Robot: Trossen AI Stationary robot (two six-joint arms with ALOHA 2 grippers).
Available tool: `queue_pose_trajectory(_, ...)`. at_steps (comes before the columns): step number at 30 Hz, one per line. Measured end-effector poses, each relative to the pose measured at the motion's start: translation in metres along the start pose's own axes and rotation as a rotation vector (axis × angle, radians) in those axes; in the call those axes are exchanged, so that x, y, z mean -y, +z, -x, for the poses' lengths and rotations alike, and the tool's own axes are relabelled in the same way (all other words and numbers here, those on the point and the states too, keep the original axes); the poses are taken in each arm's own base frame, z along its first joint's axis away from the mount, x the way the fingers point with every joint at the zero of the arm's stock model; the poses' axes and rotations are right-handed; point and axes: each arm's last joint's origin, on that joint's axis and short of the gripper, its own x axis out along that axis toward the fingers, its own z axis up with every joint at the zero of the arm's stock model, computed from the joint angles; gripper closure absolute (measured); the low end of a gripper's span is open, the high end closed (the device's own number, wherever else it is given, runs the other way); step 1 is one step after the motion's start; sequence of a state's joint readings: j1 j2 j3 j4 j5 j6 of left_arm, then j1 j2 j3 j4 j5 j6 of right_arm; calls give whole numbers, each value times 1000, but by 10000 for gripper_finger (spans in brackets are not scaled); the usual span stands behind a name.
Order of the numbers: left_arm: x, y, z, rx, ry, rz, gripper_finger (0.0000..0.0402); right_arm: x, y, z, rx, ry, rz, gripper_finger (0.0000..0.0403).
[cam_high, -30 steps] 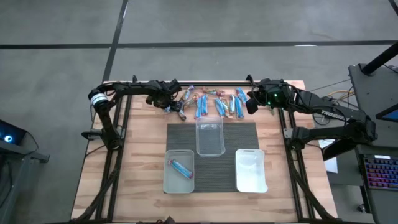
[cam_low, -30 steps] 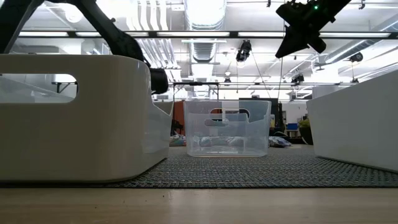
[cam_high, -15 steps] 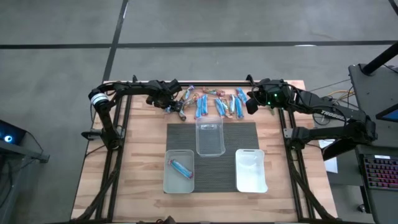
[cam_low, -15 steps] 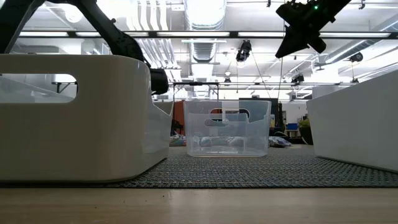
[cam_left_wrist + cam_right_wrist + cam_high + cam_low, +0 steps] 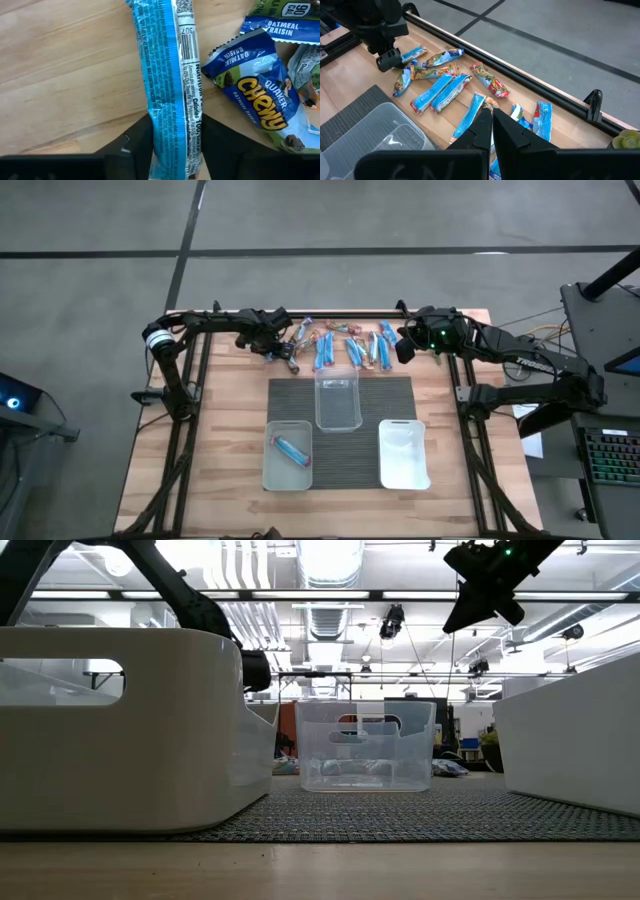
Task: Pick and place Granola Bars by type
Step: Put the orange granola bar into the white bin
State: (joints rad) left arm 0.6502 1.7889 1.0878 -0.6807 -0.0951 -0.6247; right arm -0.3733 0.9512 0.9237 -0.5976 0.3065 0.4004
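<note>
Several wrapped granola bars (image 5: 345, 346), mostly blue with some orange and green, lie scattered on the wood along the table's far edge. My left gripper (image 5: 284, 359) is down at the left end of that row, shut on one blue bar (image 5: 172, 75) that lies seam side up. Beside it lies a blue Chewy oatmeal raisin bar (image 5: 255, 95). My right gripper (image 5: 490, 125) is shut on nothing and hangs in the air over the right end of the row (image 5: 408, 344). One blue bar (image 5: 292, 448) lies in the near left tub (image 5: 270, 470). My left gripper pinches the blue bar by its two long edges (image 5: 152, 135), near one end, between its two fingers (image 5: 137, 142). The fingers come steeply from above and stand across the bar. The bar lies flat on the wooden table, its label seam up.
A dark ribbed mat (image 5: 400, 395) carries three tubs: a clear one (image 5: 338, 418) at its far middle, one at the near left, a white one (image 5: 403, 470) at the near right. In the low view the tubs (image 5: 120, 730) hide most of the bars. A rail (image 5: 530, 75) runs along the far edge.
</note>
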Motion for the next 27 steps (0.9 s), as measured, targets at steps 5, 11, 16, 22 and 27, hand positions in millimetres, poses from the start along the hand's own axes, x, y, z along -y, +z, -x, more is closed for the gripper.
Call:
queue_pose_trajectory(5,0,0,0,-3,-3,-9,300,0,0,0,0,0,0,394)
queue_pose_trajectory(11,0,0,0,-5,-5,-16,312,0,0,0,1,-2,1,394)
queue_pose_trajectory(16,0,0,1,-2,-8,-25,317,0,0,0,1,-2,4,394)
queue_pose_trajectory(22,1,5,13,2,-14,-45,317,0,0,0,1,-2,4,394)
queue_pose_trajectory(27,3,13,31,37,4,-65,317,0,0,0,1,-1,7,394)
